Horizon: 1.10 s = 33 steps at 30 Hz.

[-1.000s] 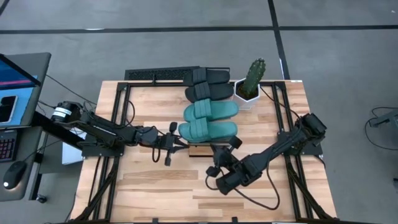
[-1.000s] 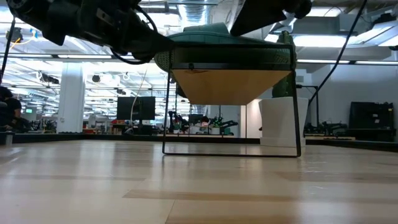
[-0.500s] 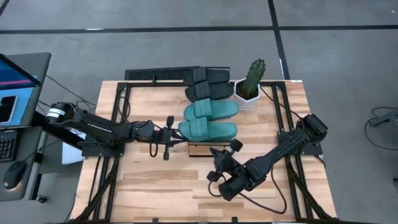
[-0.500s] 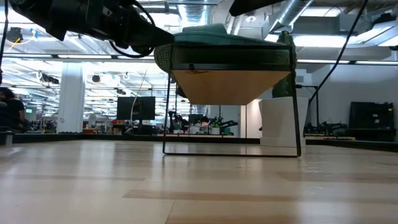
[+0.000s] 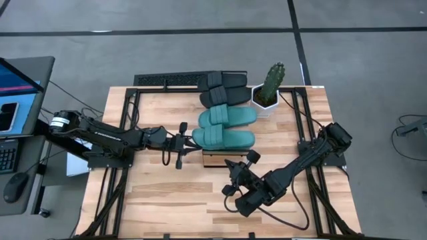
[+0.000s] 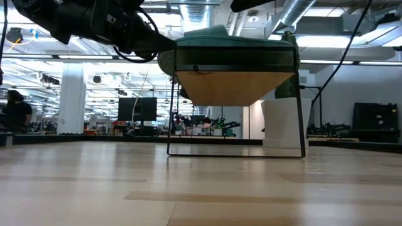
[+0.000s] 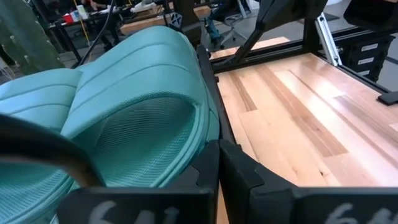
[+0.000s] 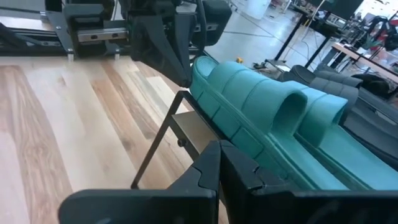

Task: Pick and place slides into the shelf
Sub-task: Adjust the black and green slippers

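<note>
The shelf (image 5: 217,160) stands mid-table, a light plank on a black frame (image 6: 235,85). Two black slides (image 5: 223,90) and two teal slides (image 5: 227,117) lie on it side by side. The nearest teal slide (image 5: 223,139) lies along the shelf's near edge. My left gripper (image 5: 192,141) is shut, level, at that slide's left end. My right gripper (image 5: 233,165) is shut just in front of the shelf's near edge, holding nothing. My left gripper has its shut fingertips (image 8: 181,59) against the left end (image 7: 200,124) of the nearest teal slide, beside the shelf's black frame. The fingers come in level from the table's left, along the slide. The slide lies flat on the shelf.
A cactus in a white pot (image 5: 269,93) stands on the table right of the shelf's far end. A black perforated rail (image 5: 167,80) lies at the far edge. The near half of the wooden table (image 5: 173,200) is bare wood.
My left gripper has swung toward the table's far edge, closing up to the left end of the nearest teal slide. Both grippers have stayed shut.
</note>
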Tool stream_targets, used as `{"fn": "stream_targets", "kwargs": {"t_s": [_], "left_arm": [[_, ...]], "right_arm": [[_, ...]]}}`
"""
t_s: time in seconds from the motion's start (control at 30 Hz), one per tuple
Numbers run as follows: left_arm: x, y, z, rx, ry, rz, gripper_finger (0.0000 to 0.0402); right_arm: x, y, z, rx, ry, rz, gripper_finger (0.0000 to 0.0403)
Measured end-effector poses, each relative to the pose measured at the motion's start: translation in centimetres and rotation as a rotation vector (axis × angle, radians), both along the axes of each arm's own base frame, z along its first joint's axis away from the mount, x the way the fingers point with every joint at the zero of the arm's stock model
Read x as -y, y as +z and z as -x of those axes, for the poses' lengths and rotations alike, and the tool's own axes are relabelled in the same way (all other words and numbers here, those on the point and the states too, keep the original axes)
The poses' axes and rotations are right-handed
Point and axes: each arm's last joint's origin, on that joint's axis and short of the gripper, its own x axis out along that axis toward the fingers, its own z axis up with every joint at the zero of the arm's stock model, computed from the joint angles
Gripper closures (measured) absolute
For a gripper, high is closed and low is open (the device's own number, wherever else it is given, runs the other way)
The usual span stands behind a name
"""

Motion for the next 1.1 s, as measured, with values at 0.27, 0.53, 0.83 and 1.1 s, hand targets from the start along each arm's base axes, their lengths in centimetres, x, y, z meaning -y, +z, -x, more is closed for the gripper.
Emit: {"fn": "stream_targets", "kwargs": {"t_s": [0.27, 0.53, 0.83, 1.1], "left_arm": [[-0.1, -0.1, 0.0, -0.014, 0.017, -0.006, 0.0401], [0.1, -0.3, 0.0, -0.03, -0.009, 0.04, 0.0402], [0.8, -0.2, 0.1, -0.025, -0.036, 0.062, 0.0401], [0.8, -0.2, 0.1, -0.024, -0.014, 0.053, 0.0402]], "right_arm": [[0.0, 0.0, 0.0, 0.002, 0.001, -0.003, 0.0403], [0.0, 0.0, 0.0, 0.001, 0.005, -0.012, 0.0403], [1.2, -0.4, 0.1, -0.047, -0.038, -0.024, 0.0403], [3.5, -0.8, 0.0, -0.081, -0.14, -0.044, 0.0403]]}}
